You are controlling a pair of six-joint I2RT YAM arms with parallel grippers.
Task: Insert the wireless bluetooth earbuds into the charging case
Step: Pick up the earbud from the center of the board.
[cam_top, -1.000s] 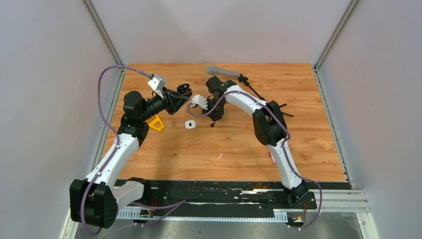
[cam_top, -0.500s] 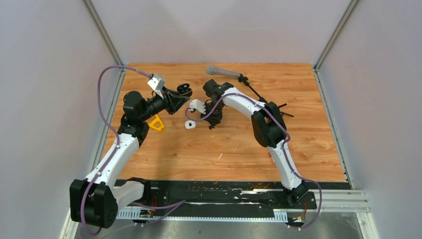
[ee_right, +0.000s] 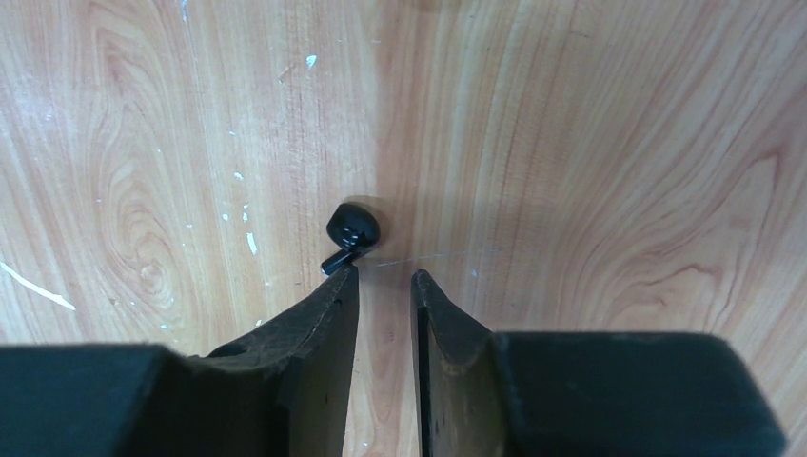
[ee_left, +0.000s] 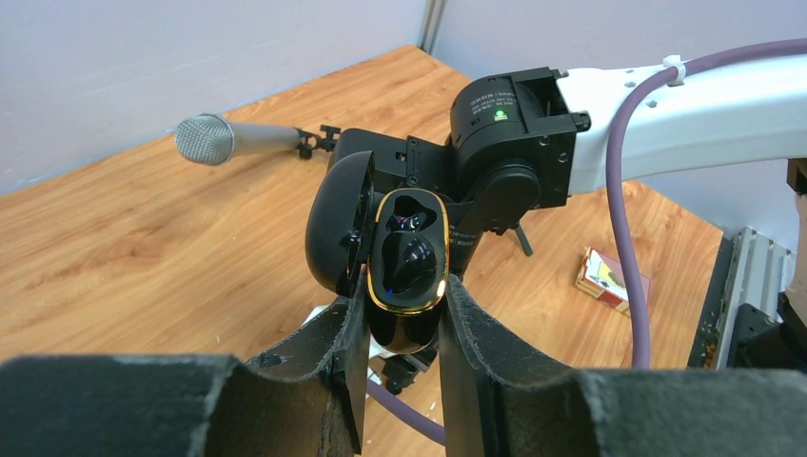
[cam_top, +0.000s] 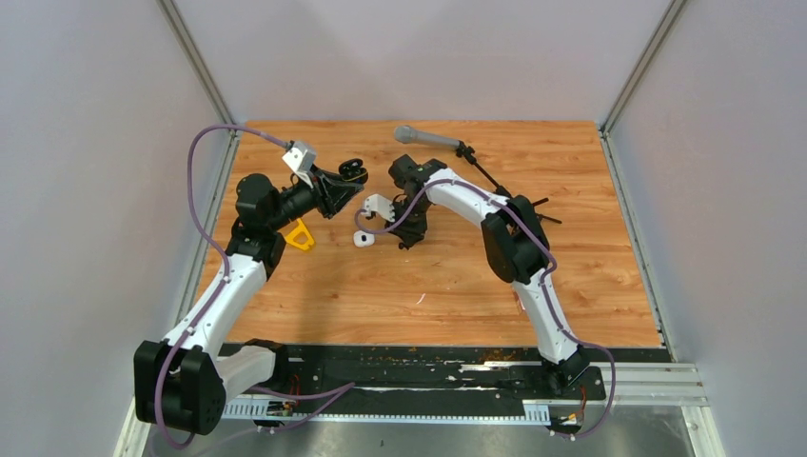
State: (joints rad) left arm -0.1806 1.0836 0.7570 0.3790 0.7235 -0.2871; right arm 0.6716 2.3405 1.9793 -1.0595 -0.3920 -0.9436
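**Item 1, step in hand: pick-up of a loose earbud.**
- The right gripper (ee_right: 381,281) is pointed down at the counter (ee_right: 590,143), with its jaws narrowly apart and nothing between them.
- A black earbud (ee_right: 352,231) lies just off the tip of one finger, outside the gap, with its short stem angled toward that finger.
- Judged requirement: the jaws are to be widened and shifted sideways until the bud is centred between them. They are then to be closed gently, since so small and smooth a piece is likely to skid or flick away.

**Item 2, receiving part.**
- The left gripper (ee_left: 404,290) is clamped on a black charging case (ee_left: 390,238), which is held above the counter with its lid open and its gold-rimmed face turned outward.
- One black earbud (ee_left: 411,265) is seated in the case. The socket above it appears vacant.
- Judged requirement: the case is to be held steady and the stem lined up with that socket.

**Item 3, surroundings.**
- A thin white sliver (cam_top: 420,299) lies nearest the bases.
- A small white case-like box (cam_top: 363,239) sits just beside the right gripper and may be nudged.
- A yellow triangular piece (cam_top: 300,235) lies by the left arm.
- A red-and-white packet (ee_left: 609,276) lies to one side.
- A microphone (cam_top: 425,137) on its stand is farthest, close behind the right wrist.
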